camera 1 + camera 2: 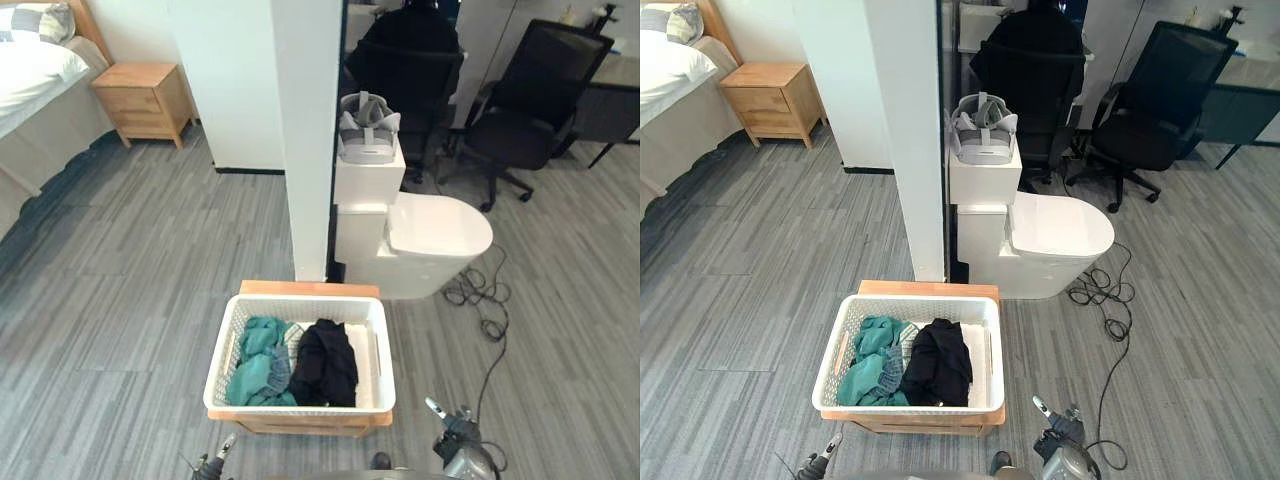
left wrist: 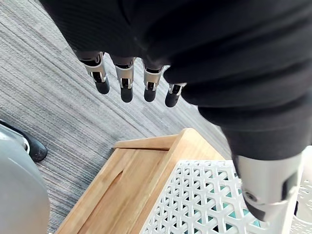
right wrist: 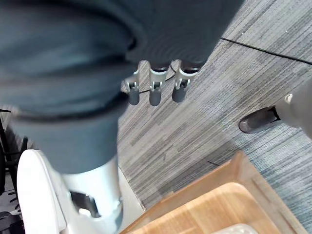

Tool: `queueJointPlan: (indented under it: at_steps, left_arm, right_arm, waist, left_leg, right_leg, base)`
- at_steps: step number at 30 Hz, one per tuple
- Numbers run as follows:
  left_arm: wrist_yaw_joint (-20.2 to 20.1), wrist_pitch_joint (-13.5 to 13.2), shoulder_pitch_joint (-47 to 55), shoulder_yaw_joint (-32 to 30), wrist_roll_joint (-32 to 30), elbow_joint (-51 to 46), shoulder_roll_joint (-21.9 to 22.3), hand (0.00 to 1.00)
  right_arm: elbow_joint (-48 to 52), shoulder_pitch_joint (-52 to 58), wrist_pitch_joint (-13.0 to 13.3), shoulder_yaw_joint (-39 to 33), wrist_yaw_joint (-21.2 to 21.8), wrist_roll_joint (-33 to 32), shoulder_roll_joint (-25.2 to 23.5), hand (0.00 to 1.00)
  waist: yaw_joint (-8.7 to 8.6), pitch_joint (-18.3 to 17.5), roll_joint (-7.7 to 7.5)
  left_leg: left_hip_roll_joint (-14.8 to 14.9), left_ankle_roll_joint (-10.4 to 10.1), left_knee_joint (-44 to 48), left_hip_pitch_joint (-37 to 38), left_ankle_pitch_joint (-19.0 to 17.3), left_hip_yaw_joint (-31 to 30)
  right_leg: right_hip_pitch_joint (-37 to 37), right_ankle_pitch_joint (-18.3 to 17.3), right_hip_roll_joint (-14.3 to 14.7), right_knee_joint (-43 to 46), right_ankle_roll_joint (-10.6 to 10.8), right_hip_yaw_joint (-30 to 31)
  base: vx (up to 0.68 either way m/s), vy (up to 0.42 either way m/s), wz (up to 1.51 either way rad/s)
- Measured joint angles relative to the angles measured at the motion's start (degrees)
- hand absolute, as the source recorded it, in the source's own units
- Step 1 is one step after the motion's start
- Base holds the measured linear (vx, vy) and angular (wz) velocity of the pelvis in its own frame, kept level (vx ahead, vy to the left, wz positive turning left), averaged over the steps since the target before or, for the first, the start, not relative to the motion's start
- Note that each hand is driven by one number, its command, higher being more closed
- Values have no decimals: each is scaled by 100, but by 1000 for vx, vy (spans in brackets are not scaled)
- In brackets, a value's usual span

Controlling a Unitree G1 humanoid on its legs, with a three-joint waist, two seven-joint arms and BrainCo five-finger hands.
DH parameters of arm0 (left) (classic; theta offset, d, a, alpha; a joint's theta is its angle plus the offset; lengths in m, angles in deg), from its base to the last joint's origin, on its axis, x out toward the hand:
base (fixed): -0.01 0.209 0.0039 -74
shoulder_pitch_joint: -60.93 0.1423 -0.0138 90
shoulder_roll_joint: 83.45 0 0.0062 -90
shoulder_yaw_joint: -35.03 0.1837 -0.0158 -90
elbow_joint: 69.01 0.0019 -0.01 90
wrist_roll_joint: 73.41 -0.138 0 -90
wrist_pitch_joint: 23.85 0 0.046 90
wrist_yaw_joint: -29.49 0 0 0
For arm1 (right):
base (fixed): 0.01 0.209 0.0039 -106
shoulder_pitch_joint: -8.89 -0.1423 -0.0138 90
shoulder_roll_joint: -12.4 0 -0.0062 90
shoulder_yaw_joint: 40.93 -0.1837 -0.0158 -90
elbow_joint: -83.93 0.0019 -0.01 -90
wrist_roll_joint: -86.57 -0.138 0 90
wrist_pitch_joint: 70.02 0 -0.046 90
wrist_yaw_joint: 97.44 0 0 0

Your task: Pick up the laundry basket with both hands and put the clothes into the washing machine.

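Left wrist view has the left hand hanging with fingers straight and empty. The white lattice basket lies just past its thumb, on a wooden stand. The right hand is likewise slack and empty, its fingertips over bare floor, with the stand's corner near its thumb. The basket thus sits between the two hands, neither touching it, with the clothes, teal and black, heaped inside.

The step in hand looks to be the reach and grasp. Each hand should probably drop to its own side of the rim and hook its fingers under the lip, thumb on top, at matching points so the load lifts level. The mesh walls will likely flex, so close both hands before lifting, then rise straight up off the stand.

The floor is flat grey plank. Beyond the fingertips stand a white pillar, a toilet carrying a headset, and black chairs. Off past the left hand are a nightstand and a bed.
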Motion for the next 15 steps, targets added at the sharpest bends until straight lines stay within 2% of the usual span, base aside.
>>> queueJointPlan:
  at_steps: [2,4,7,10,11,15]
  left_arm:
    - [2,7,-5,-208,26,56,7,0]
    - [208,84,5,-636,225,86,56,0]
    - [360,138,162,-1185,395,107,81,0]
    - [464,237,345,-1799,510,78,79,0]
    - [475,248,433,-1975,525,52,97,0]
    - [527,260,543,-2468,538,36,142,0]
  right_arm:
    - [139,79,0,2,0,-9,-15,0]
    - [696,338,45,23,5,-144,-80,0]
    - [933,461,71,0,4,-183,-80,0]
    - [1236,720,66,-5,13,-185,-107,0]
    - [1430,806,67,-5,19,-184,-112,0]
    - [2083,990,74,-5,15,-182,-117,0]
  waist:
    - [-10,-18,9]
    - [-67,0,-55]
    - [-141,48,-82]
    - [-131,73,-54]
    - [-134,105,-2]
    - [-135,151,52]
  left_leg:
    - [-13,-1,-16,-11,1,-2]
    - [-69,0,-39,-90,1,1]
    - [-97,0,-39,-147,2,21]
    - [-97,-1,-39,-174,3,66]
    - [-90,-1,-39,-184,4,111]
    - [-65,-2,-39,-219,6,199]
  right_leg:
    - [72,67,5,-167,29,-3]
    - [70,104,-17,-332,81,-3]
    - [18,107,-24,-364,86,4]
    - [16,107,-19,-418,86,6]
    - [5,107,-13,-419,86,8]
    - [-87,107,16,-420,86,33]
  base:
    - [87,9,-4]
    - [81,11,3]
    - [67,-12,1]
    - [78,-25,-1]
    - [77,-32,-4]
    - [77,-42,-6]
